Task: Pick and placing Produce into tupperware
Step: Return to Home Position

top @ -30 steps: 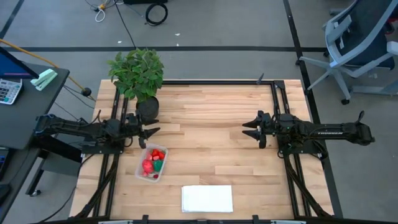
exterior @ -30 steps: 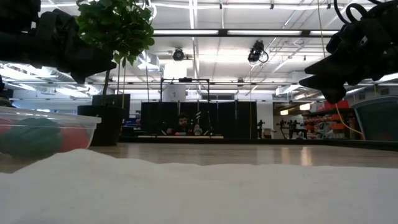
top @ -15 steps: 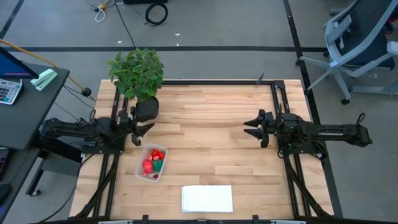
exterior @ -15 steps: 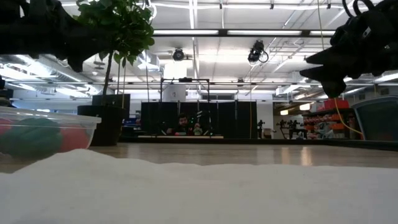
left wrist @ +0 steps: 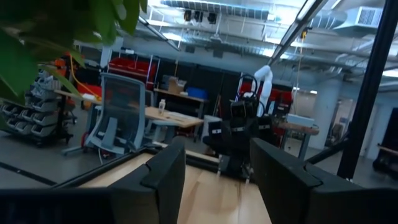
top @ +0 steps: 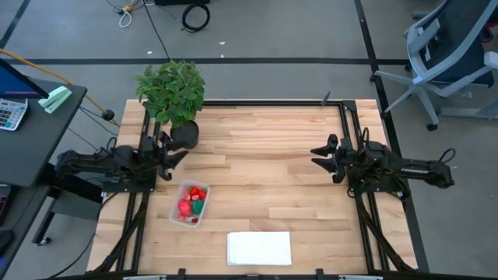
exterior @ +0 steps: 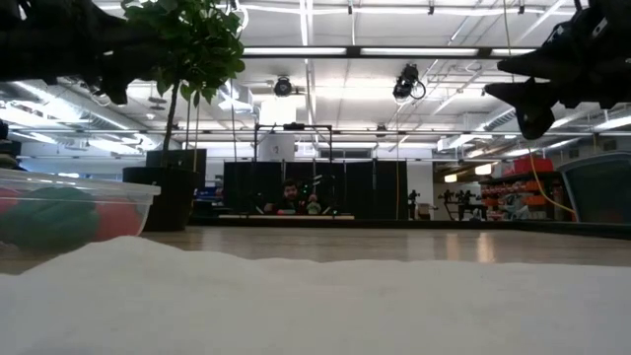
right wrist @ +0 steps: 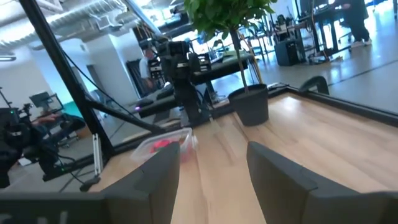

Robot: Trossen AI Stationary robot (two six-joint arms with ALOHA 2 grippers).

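My left hand (top: 176,155) hovers spread at the desk's (top: 264,140) nine o'clock side, my right hand (top: 317,155) spread at three o'clock. The tupperware (top: 189,214), at seven o'clock, holds the produce (top: 191,199).

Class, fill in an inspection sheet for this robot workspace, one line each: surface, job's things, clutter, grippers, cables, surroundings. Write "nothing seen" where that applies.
Surface: wooden table, mostly bare boards.
Job's things: tupperware on the table's left side. The produce, red pieces and one green, lies inside it. No loose produce seen on the table.
Clutter: potted plant at the far left corner; white sheet at the near edge.
Grippers: left gripper open, empty, raised beside the plant pot. Right gripper open, empty, raised at the right side.
Cables: cable coil on the floor beyond the table; black cables along the table's left and right sides.
Surroundings: office chair on the right; a person far behind.
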